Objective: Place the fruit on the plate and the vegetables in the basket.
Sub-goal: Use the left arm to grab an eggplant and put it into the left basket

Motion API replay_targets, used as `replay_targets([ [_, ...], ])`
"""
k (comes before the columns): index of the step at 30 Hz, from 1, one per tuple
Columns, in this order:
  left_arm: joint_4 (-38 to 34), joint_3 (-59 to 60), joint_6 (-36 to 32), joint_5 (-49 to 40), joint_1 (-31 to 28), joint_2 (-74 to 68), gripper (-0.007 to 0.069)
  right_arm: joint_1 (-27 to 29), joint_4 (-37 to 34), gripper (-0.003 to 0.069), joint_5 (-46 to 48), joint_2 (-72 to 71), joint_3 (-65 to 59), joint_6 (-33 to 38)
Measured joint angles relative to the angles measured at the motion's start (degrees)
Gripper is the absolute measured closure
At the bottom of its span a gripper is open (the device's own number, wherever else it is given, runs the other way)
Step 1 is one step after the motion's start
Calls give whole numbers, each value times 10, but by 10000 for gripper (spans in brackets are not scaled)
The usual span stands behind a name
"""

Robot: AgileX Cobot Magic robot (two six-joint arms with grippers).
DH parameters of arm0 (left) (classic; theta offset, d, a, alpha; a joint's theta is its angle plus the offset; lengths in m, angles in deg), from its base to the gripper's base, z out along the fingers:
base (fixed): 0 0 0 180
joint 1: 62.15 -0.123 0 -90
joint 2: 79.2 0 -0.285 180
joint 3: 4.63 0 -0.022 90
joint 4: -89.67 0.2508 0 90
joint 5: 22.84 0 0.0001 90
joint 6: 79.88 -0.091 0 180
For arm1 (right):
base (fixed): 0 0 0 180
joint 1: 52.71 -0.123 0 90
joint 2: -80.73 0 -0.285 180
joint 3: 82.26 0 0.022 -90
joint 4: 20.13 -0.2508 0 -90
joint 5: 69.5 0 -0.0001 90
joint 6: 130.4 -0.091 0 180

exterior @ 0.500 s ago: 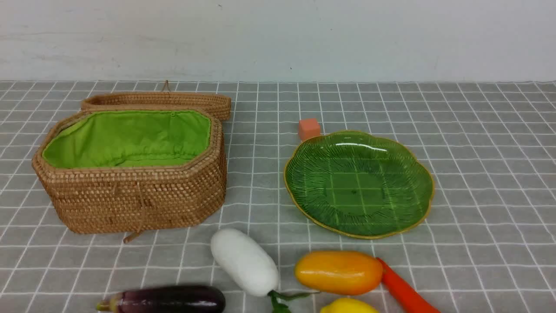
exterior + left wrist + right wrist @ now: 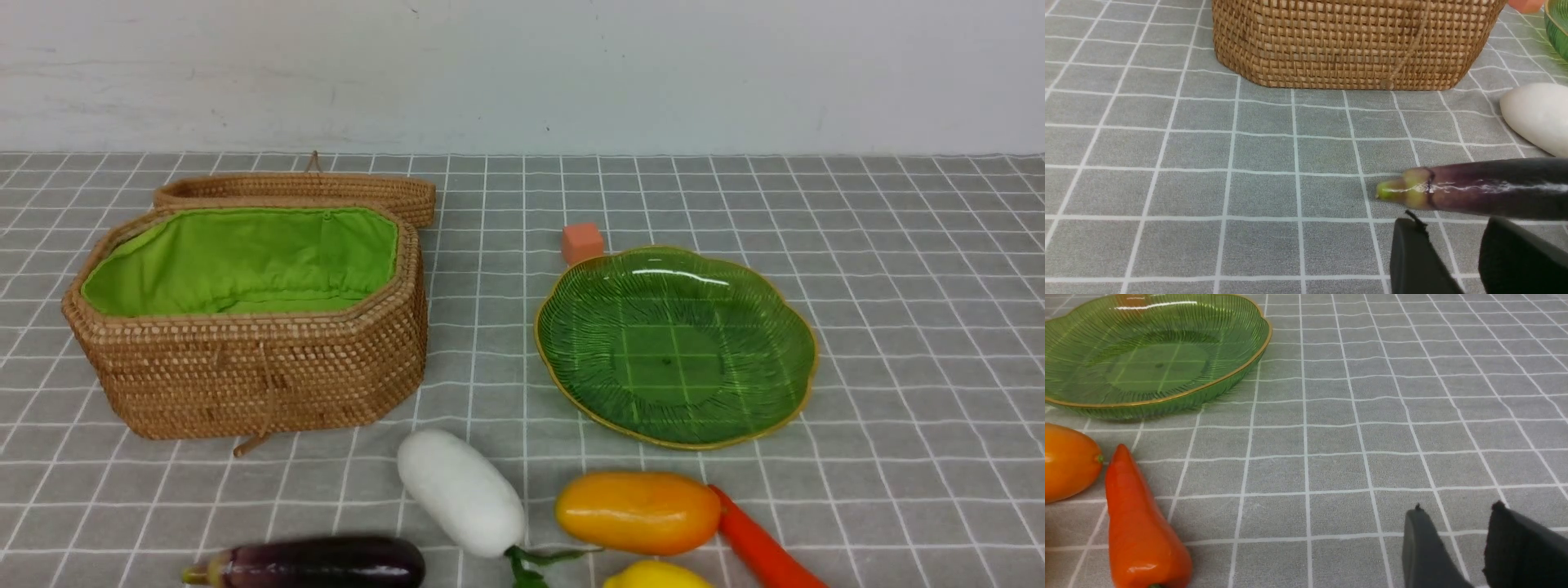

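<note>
The open basket [image 2: 245, 367] stands at the left and the green plate [image 2: 678, 343] lies bare at the right. Along the near edge lie the eggplant [image 2: 326, 562], radish [image 2: 461, 492], mango [image 2: 637, 512], lemon [image 2: 653, 576] and red pepper. Neither gripper shows in the front view. In the left wrist view my left gripper [image 2: 1453, 223] is open, empty, just short of the eggplant [image 2: 1494, 190] near its stem. In the right wrist view my right gripper [image 2: 1457, 507] is open over bare cloth, well apart from the pepper [image 2: 1139, 526] and the plate [image 2: 1147, 363].
The wicker lid [image 2: 294, 189] leans behind the basket. A small orange cube [image 2: 581, 242] sits at the plate's far edge. A grey checked cloth covers the table, and a pale wall runs along the back.
</note>
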Motion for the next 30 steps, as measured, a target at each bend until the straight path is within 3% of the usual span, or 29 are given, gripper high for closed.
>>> replay_targets([
  [19, -13, 0, 9, 17, 0, 0, 386, 0, 0, 418, 0, 0, 0, 0],
  [23, -50, 0, 36, 82, 0, 0, 386, 0, 0, 418, 0, 0, 0, 0],
  [28, -100, 1, 67, 265, 0, 0, 386, 0, 0, 418, 0, 0, 0, 0],
  [30, -104, 1, 69, 293, 0, 0, 386, 0, 0, 418, 0, 0, 0, 0],
])
